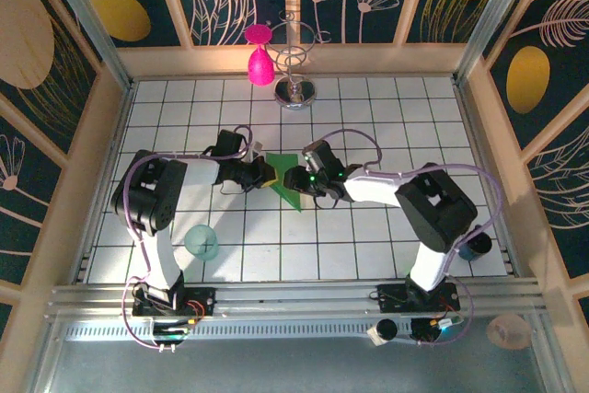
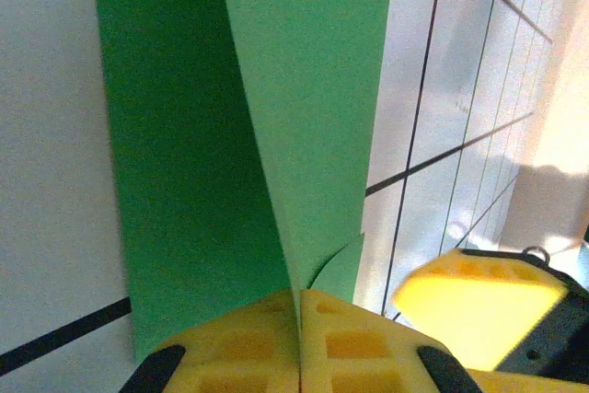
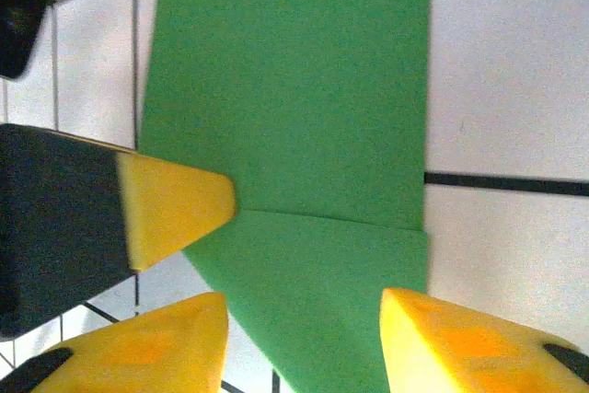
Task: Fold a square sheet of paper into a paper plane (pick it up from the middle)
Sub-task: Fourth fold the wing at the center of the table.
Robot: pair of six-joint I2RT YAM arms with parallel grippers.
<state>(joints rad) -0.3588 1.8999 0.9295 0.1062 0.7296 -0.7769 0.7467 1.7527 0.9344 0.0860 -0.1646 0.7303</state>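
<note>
Paper plane [image 1: 285,186]: smooth matte green, sharply creased flaps.

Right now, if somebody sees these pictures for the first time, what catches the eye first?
The bright green paper, partly folded, lies at the middle of the white table between the two arms. The left fingers are shut on a raised flap of it, and the right fingers stand open over it. At the far edge, a pink teardrop is beside a wire stand.
</note>
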